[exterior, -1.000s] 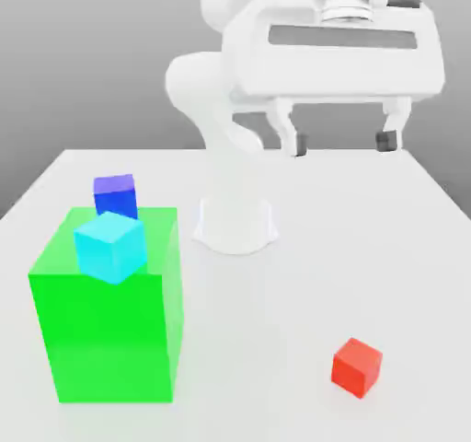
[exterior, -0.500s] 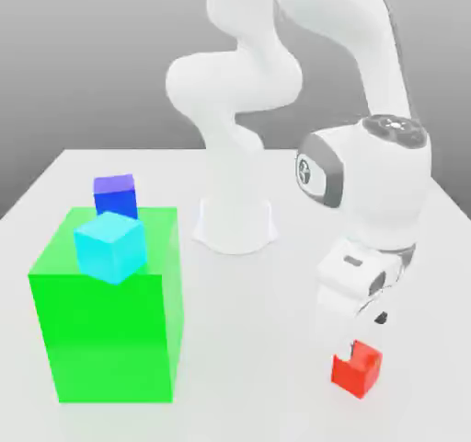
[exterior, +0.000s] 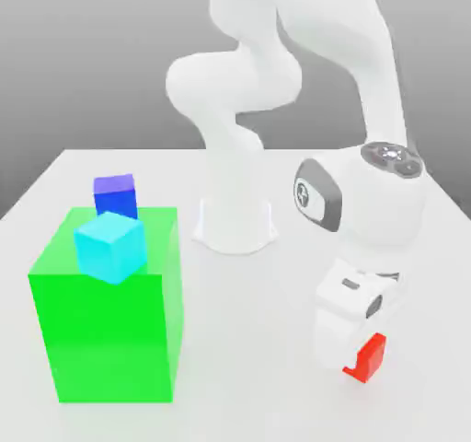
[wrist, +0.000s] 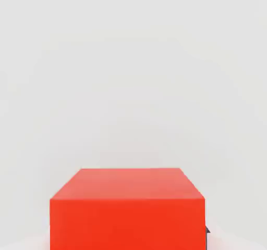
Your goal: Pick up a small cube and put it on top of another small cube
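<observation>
- Green cube (exterior: pixel 106 325): the large block at the exterior view's left, standing on the white table (exterior: pixel 248 403).
- Cyan cube (exterior: pixel 109 245): rests on the green cube's top, at its front edge, turned slightly askew.
- Dark blue cube (exterior: pixel 115 195): small; seen just behind and above the cyan cube, at the back of the green cube. Whether it sits on the green top or on the table behind cannot be told.
- Arm base (exterior: pixel 235 224): a white pedestal at the table's middle rear; the white arm rises from it, arches over and comes down at the exterior view's right.
- Gripper (exterior: pixel 361 365): pointed downward at the table's front right, its fingers brought together and clamped on the red cube.
- Red cube (exterior: pixel 372 357): small; partly hidden behind the white hand in the exterior view, low near the table. In the hand view its top and front faces (wrist: pixel 128 207) lie close under the camera, the pale table beyond.
</observation>
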Controlling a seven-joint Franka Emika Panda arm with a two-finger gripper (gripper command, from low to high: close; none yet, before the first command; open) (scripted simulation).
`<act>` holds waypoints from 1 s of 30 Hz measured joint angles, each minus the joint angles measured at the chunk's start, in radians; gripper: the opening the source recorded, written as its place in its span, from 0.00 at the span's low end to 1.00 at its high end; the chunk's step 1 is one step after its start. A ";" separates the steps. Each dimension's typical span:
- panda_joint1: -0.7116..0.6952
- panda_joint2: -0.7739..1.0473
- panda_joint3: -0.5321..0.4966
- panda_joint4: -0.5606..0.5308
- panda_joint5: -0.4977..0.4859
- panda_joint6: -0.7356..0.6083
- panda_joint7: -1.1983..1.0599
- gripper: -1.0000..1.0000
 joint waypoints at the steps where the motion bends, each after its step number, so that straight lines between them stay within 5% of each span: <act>1: -0.013 -0.027 -0.014 0.006 0.004 -0.028 0.011 0.00; 12: -0.339 -0.418 -0.180 0.122 -0.104 -0.417 0.156 0.00; 23: -0.538 -0.809 -0.293 0.043 -0.100 -0.833 0.182 0.00; 28: -0.554 -0.808 -0.324 -0.076 -0.107 -0.723 0.149 0.00; 29: -0.556 -0.801 -0.327 -0.094 -0.108 -0.698 0.148 1.00; 30: -0.556 -0.801 -0.327 -0.094 -0.108 -0.698 0.148 1.00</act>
